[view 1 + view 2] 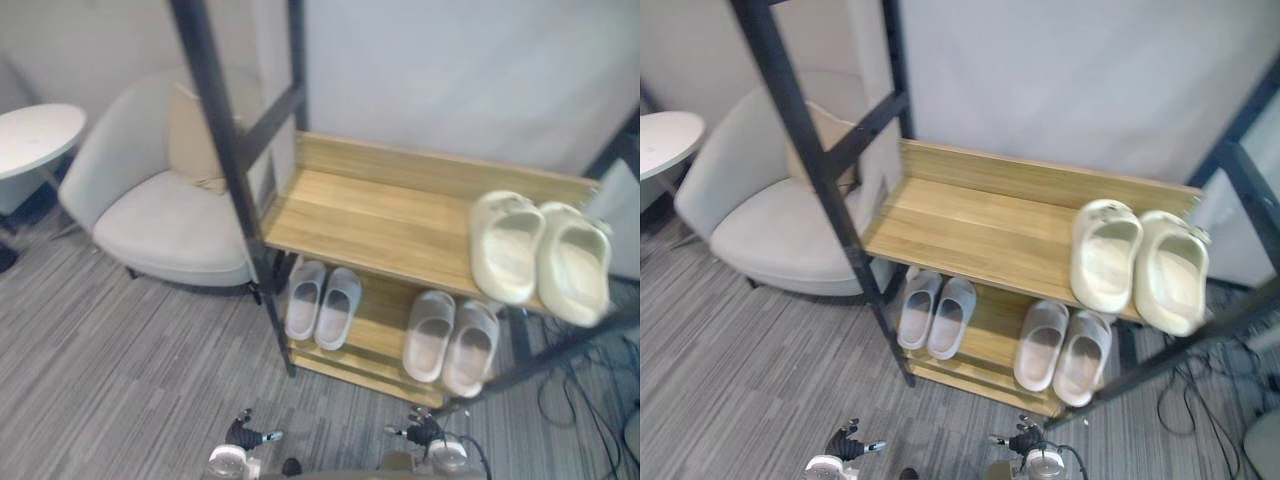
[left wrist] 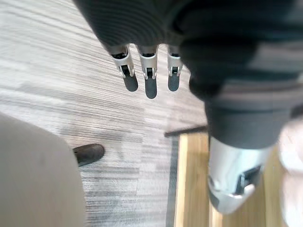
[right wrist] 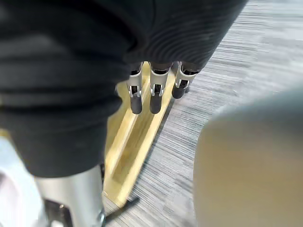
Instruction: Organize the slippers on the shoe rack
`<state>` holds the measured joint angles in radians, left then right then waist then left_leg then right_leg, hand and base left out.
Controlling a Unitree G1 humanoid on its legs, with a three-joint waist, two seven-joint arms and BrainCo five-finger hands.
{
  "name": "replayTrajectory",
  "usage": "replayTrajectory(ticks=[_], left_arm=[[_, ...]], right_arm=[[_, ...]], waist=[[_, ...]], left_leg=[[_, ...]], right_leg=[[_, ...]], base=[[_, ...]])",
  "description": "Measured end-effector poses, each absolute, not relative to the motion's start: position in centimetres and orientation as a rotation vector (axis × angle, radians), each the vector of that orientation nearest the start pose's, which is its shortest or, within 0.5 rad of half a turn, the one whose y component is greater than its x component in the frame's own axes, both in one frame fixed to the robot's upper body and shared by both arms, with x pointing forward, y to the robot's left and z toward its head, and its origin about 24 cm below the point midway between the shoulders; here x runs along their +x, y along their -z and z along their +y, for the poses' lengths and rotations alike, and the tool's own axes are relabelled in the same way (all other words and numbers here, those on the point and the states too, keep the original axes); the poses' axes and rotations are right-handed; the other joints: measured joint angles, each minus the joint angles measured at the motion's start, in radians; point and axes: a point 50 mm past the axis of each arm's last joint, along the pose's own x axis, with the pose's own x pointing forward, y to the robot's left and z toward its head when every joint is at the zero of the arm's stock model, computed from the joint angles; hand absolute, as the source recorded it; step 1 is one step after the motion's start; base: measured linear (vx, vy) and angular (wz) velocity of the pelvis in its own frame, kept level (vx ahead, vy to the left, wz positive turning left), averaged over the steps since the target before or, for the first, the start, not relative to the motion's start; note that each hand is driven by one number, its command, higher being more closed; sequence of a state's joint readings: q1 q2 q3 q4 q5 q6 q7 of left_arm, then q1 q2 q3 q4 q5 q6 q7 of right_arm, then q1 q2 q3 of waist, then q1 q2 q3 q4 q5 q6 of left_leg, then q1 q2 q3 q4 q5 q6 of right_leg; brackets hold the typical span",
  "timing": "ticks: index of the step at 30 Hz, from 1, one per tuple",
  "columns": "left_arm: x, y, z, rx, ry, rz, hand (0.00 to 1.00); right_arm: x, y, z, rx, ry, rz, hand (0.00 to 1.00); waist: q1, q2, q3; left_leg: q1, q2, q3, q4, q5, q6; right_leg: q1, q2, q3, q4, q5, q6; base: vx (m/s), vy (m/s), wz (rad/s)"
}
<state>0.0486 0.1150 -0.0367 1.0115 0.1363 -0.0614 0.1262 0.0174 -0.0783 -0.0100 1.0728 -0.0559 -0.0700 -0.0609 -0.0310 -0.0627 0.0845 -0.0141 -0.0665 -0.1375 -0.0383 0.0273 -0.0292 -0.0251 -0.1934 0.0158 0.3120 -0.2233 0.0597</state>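
Probably best to nudge the cream slippers squarely back from the front edge of the shoe rack top shelf with flat fingers, never tipping them off. Left grey pair and right grey pair side by side on the lower shelf. Left hand and right hand low over the carpet, fingers straight, empty, well apart from every slipper

Matt, smooth slippers on wood-grain shoe rack.

Head stereo pair down onto shoe rack, wrist cameras close above floor
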Motion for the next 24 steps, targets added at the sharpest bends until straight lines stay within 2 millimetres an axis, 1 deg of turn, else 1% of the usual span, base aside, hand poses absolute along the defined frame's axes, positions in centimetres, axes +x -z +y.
replayTrajectory(ticks=[2, 4, 5, 6, 7, 8, 9, 10, 11, 12, 13, 14, 15, 16, 17, 18, 19, 20, 21, 23, 24], left_arm=[[12.7, 14.9, 19.4, 0.300, -0.068, 0.971, 0.00], [13.2, 14.9, 18.9, 0.290, -0.062, 0.959, 0.00], [13.3, 14.9, 18.6, 0.282, -0.057, 0.957, 0.00], [13.3, 14.9, 18.1, 0.269, -0.050, 0.956, 0.00], [13.7, 14.8, 17.7, 0.262, -0.043, 0.944, 0.00], [13.8, 14.7, 17.6, 0.260, -0.041, 0.939, 0.00], [14.1, 14.7, 17.4, 0.256, -0.039, 0.932, 0.00], [14.6, 14.5, 17.3, 0.256, -0.036, 0.917, 0.00], [15.3, 14.2, 17.0, 0.255, -0.024, 0.899, 0.00], [16.1, 13.9, 16.8, 0.259, -0.008, 0.875, 0.00], [16.1, 13.9, 16.6, 0.259, 0.005, 0.871, 0.00], [15.8, 14.0, 16.4, 0.252, 0.010, 0.874, 0.00], [15.9, 13.9, 16.2, 0.254, 0.018, 0.865, 0.00], [16.0, 13.8, 16.3, 0.257, 0.020, 0.855, 0.00], [16.4, 13.6, 16.4, 0.271, 0.027, 0.839, 0.00], [16.2, 13.8, 16.8, 0.277, 0.021, 0.860, 0.00], [15.7, 14.0, 16.8, 0.277, 0.022, 0.875, 0.00], [15.4, 14.2, 16.9, 0.290, 0.028, 0.893, 0.00], [15.3, 14.2, 17.1, 0.298, 0.030, 0.896, 0.00], [15.1, 14.3, 17.5, 0.317, 0.037, 0.903, 0.00], [14.8, 14.4, 17.7, 0.326, 0.039, 0.913, 0.00]], right_arm=[[12.3, 15.5, -18.4, -0.145, 0.079, 1.016, 0.00], [12.7, 15.4, -18.5, -0.148, 0.081, 1.006, 0.00], [13.0, 15.3, -18.6, -0.151, 0.085, 0.998, 0.00], [13.1, 15.3, -18.6, -0.154, 0.089, 0.996, 0.00], [13.1, 15.2, -18.6, -0.152, 0.092, 0.995, 0.00], [13.3, 15.2, -18.5, -0.151, 0.095, 0.990, 0.00], [13.7, 15.1, -18.6, -0.152, 0.104, 0.979, 0.00], [14.1, 15.0, -18.2, -0.132, 0.116, 0.970, 0.00], [14.2, 14.9, -18.2, -0.115, 0.135, 0.966, 0.00], [14.1, 14.9, -18.5, -0.100, 0.159, 0.968, 0.00], [13.8, 15.0, -18.7, -0.096, 0.173, 0.974, 0.00], [13.3, 15.1, -19.1, -0.105, 0.179, 0.980, 0.00], [13.3, 14.9, -19.6, -0.103, 0.196, 0.964, 0.00], [13.5, 14.8, -19.6, -0.102, 0.197, 0.963, 0.00], [13.4, 14.9, -19.5, -0.098, 0.195, 0.967, 0.00], [13.6, 14.9, -18.8, -0.081, 0.185, 0.963, 0.00], [13.5, 14.9, -18.8, -0.080, 0.186, 0.961, 0.00], [13.4, 15.0, -18.6, -0.067, 0.191, 0.968, 0.00], [13.3, 15.1, -18.4, -0.056, 0.186, 0.971, 0.00], [13.4, 15.0, -18.4, -0.057, 0.183, 0.966, 0.00], [13.4, 15.0, -18.3, -0.058, 0.180, 0.968, 0.00]], waist=[[0.008, 0.006, 0.015], [0.019, 0.025, 0.037], [0.020, 0.040, 0.047], [0.022, 0.048, 0.054], [0.023, 0.056, 0.054], [0.025, 0.056, 0.056], [0.028, 0.056, 0.057], [0.019, 0.031, 0.068], [0.008, 0.015, 0.079], [0.008, 0.009, 0.084], [0.007, 0.005, 0.087], [0.008, 0.020, 0.081], [-0.005, 0.047, 0.074], [-0.006, 0.047, 0.075], [-0.020, 0.029, 0.077], [-0.007, 0.021, 0.085], [-0.005, 0.046, 0.080], [-0.005, 0.042, 0.084], [-0.008, 0.038, 0.082], [-0.008, 0.040, 0.078], [-0.008, 0.038, 0.077]], left_leg=[[-0.029, -0.001, -0.065, -0.006, 0.024, -0.017], [-0.054, 0.007, -0.131, -0.039, 0.069, -0.040], [-0.065, 0.015, -0.159, -0.047, 0.087, -0.050], [-0.082, 0.030, -0.179, -0.049, 0.102, -0.061], [-0.095, 0.043, -0.169, -0.052, 0.116, -0.062], [-0.105, 0.056, -0.125, -0.058, 0.125, -0.055], [-0.134, 0.075, -0.014, -0.046, 0.079, -0.002], [-0.163, 0.082, 0.082, -0.008, 0.019, 0.036], [-0.207, 0.092, 0.180, 0.083, -0.025, 0.052], [-0.256, 0.106, 0.279, 0.227, -0.037, 0.057], [-0.283, 0.125, 0.356, 0.386, -0.058, 0.071], [-0.285, 0.167, 0.438, 0.494, -0.106, 0.065], [-0.293, 0.166, 0.450, 0.483, -0.139, 0.066], [-0.293, 0.148, 0.439, 0.439, -0.138, 0.066], [-0.266, 0.112, 0.443, 0.330, -0.146, 0.056], [-0.270, 0.153, 0.526, 0.445, -0.198, 0.083], [-0.246, 0.180, 0.545, 0.456, -0.238, 0.049], [-0.228, 0.147, 0.520, 0.421, -0.227, 0.058], [-0.200, 0.122, 0.509, 0.373, -0.208, 0.066], [-0.159, 0.092, 0.489, 0.298, -0.173, 0.077], [-0.146, 0.080, 0.482, 0.286, -0.169, 0.079]], right_leg=[[0.040, 0.002, -0.053, -0.072, -0.009, 0.015], [0.078, 0.015, -0.121, -0.135, -0.021, 0.036], [0.085, 0.030, -0.145, -0.143, -0.019, 0.033], [0.085, 0.046, -0.179, -0.142, -0.017, 0.029], [0.085, 0.057, -0.207, -0.141, -0.011, 0.020], [0.085, 0.064, -0.229, -0.140, -0.010, 0.016], [0.078, 0.075, -0.263, -0.141, -0.005, 0.006], [0.076, 0.058, -0.290, -0.156, 0.000, -0.003], [0.079, 0.036, -0.335, -0.159, 0.006, -0.008], [0.075, 0.014, -0.365, -0.146, 0.005, -0.007], [0.079, 0.001, -0.385, -0.130, 0.003, -0.005], [0.085, 0.024, -0.386, -0.112, -0.014, 0.012], [0.083, 0.038, -0.387, -0.099, -0.038, 0.016], [0.067, 0.040, -0.383, -0.108, -0.052, 0.001], [0.062, 0.031, -0.383, -0.142, -0.048, -0.004], [0.064, 0.012, -0.405, -0.138, -0.026, 0.023], [0.083, 0.033, -0.405, -0.129, -0.022, 0.031], [0.100, 0.026, -0.381, -0.128, -0.021, 0.030], [0.095, 0.018, -0.358, -0.125, -0.014, 0.019], [0.093, 0.036, -0.311, -0.151, -0.005, 0.012], [0.093, 0.041, -0.307, -0.165, 0.002, 0.013]], base=[[0.01, -0.169, 1.21], [-0.02, -0.221, 1.03], [-0.06, -0.194, 1.04], [-0.09, -0.166, 0.97], [-0.10, -0.142, 0.84], [-0.12, -0.073, 0.67], [-0.13, -0.050, 0.77], [-0.16, 0.005, 0.91], [-0.11, 0.017, 0.93], [-0.05, 0.065, 0.78], [0.02, 0.035, 0.62], [0.04, 0.040, 0.82], [0.04, 0.086, 0.90], [0.01, 0.145, 1.21], [0.01, 0.178, 0.93], [0.07, 0.123, 0.69], [0.14, 0.123, 0.53], [0.14, 0.106, 0.48], [0.10, 0.168, 0.58], [0.00, 0.109, 0.40], [-0.04, 0.026, 0.27]])
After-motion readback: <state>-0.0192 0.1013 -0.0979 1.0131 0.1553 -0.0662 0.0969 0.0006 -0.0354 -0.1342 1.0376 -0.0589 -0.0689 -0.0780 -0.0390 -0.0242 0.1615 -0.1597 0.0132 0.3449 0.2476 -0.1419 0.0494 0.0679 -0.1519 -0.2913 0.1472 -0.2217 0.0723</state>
